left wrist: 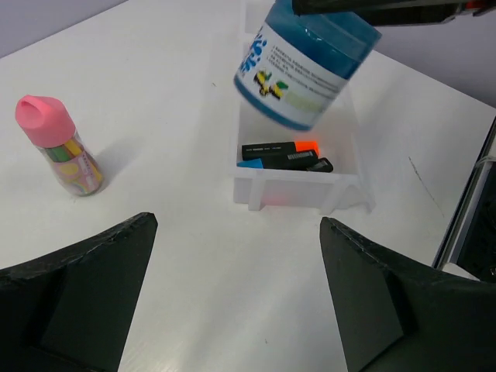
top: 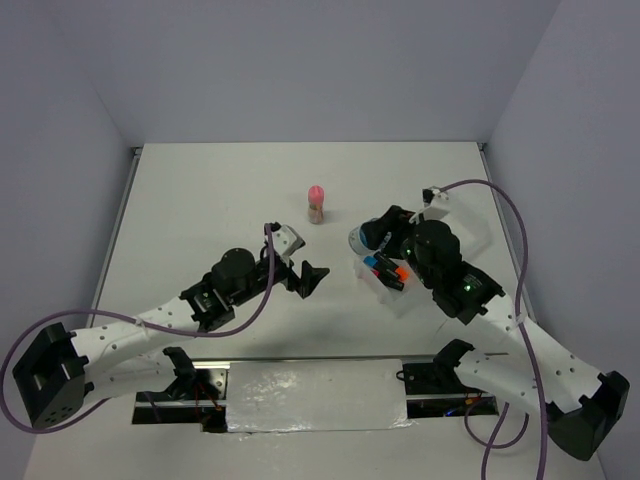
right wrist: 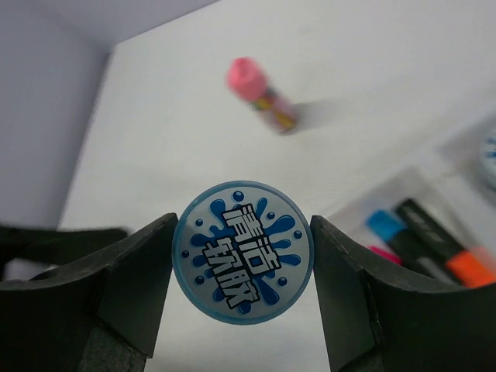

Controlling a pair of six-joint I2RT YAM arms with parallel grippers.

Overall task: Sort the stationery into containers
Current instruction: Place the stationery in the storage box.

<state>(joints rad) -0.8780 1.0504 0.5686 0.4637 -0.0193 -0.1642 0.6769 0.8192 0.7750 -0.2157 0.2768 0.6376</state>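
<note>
Item: blue-white jar (left wrist: 306,66), pinched by its curved side between the fingers of the right gripper (right wrist: 244,263) and hanging tilted above the tray (left wrist: 298,190), apart from it. Markers (left wrist: 283,148) (orange, blue and pink caps) lie in the compartment nearest the left gripper (left wrist: 238,232), which is spread and empty. Pink-capped tube (left wrist: 60,147) stands on the table, well apart, unsorted. Hazards: the round side may swivel or slip in the pinch. A tilted release from height may catch a divider, bounce out, or land among the markers. A low approach may nudge the light tray.

Jar (right wrist: 242,246) aloft, markers (left wrist: 279,149) in tray (left wrist: 298,190) (one compartment), tube (left wrist: 60,146) upright
</note>
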